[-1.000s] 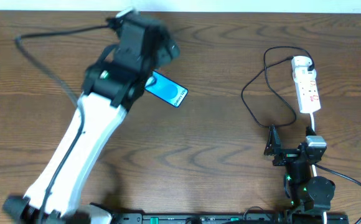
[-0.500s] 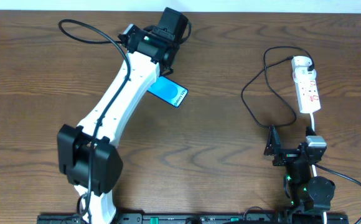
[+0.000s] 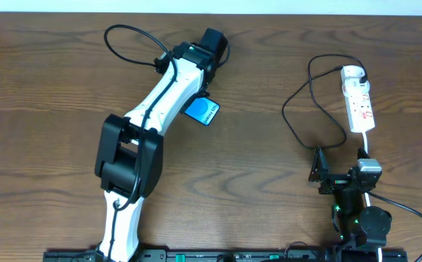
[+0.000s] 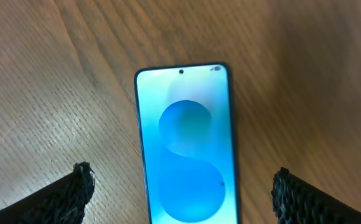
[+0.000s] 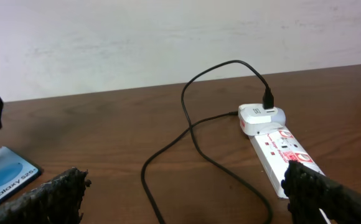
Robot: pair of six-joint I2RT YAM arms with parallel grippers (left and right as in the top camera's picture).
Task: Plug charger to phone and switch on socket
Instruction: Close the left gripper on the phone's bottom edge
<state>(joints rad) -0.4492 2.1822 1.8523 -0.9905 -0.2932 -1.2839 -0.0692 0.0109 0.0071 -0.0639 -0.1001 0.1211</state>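
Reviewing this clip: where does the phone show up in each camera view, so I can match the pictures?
Overhead: the phone lies upper centre, partly under the left arm.
Left wrist: the phone fills the middle, under the open left gripper.
Right wrist: the phone sits in the bottom-left corner.
Shared landmark: the brown wooden table under it in all three views.

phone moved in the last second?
No. The phone keeps its spot and angle relative to the socket; only the left arm above it has swung.
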